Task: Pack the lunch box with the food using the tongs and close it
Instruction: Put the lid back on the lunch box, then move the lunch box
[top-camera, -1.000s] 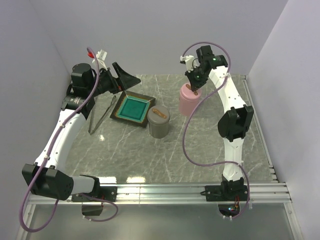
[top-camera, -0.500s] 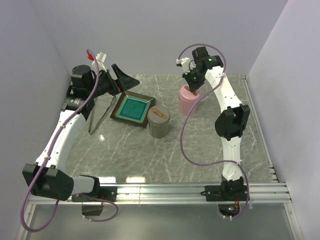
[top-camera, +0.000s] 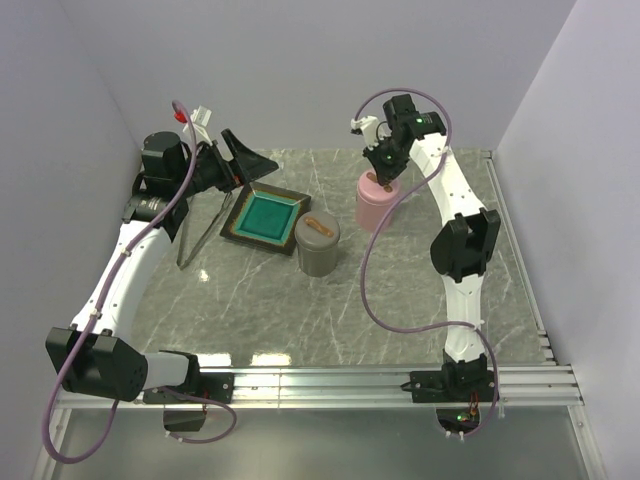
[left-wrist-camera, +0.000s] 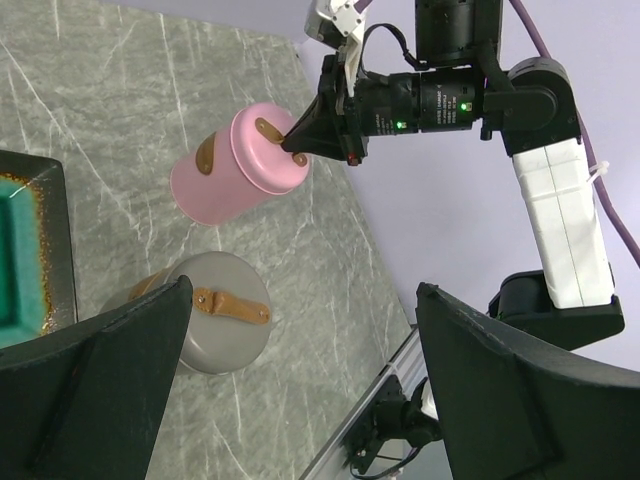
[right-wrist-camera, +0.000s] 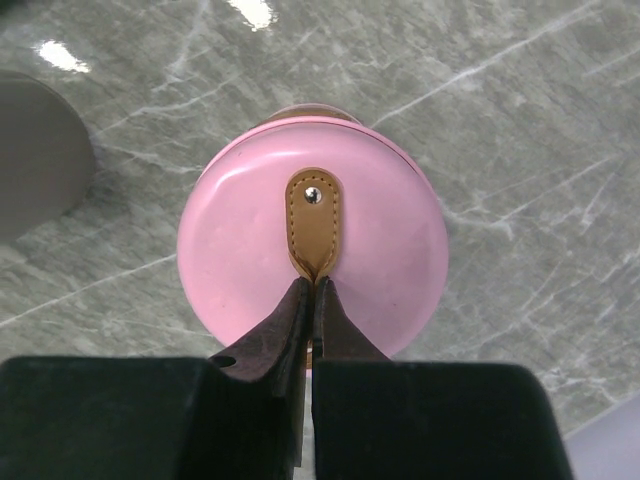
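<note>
My right arm has edged left over the pink lunch box (right-wrist-camera: 400, 250), upper centre of the top view. My right gripper (right-wrist-camera: 312, 288) pinches its tan lid strap (right-wrist-camera: 313, 225), likely to work the lid. My left gripper (top-camera: 232, 160) gapes empty, upper left, near the tongs (top-camera: 200, 228) lying beside the plate (top-camera: 258, 188). No food shows.

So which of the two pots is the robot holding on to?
The pink pot: the right gripper is shut on the brown strap on its lid. The grey pot, beside the plate, is untouched.

Tongs (top-camera: 200, 228) just left of plate (top-camera: 262, 189)
</note>
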